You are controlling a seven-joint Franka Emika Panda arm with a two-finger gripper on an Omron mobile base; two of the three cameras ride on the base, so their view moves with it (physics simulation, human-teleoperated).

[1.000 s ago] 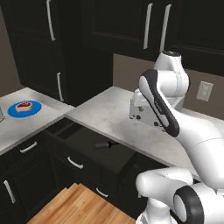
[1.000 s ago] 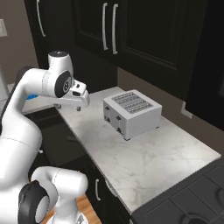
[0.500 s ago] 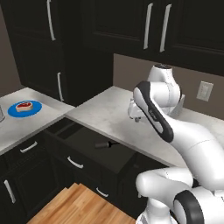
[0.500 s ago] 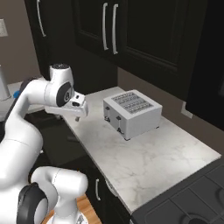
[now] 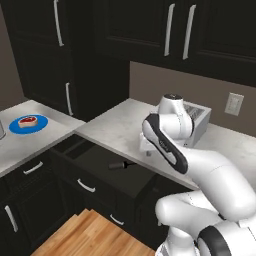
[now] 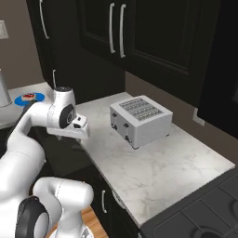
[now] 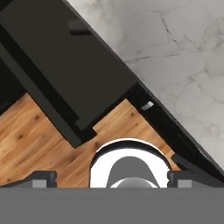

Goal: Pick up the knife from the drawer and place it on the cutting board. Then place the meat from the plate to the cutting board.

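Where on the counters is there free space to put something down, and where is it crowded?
Free: the marble counter between the toaster and the stove, and the strip left of the toaster above the open drawer. The side counter is bare in front of the blue plate. Crowded: at the drawer's edge, where the arm hangs.

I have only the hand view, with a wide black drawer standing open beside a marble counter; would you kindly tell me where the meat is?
Observer: The small red steak with a whitish rim lies on a round bright blue plate, on the pale counter to the left of the wide open black drawer.
Operator: Thank you. How does the knife lie?
Observer: The long slim black knife lies flat in that drawer, close under the marble counter's edge, with its handle end away from the counter.
Operator: Is anything standing on the counter to the right?
Observer: Yes, a boxy white toaster stands there, near the back wall.
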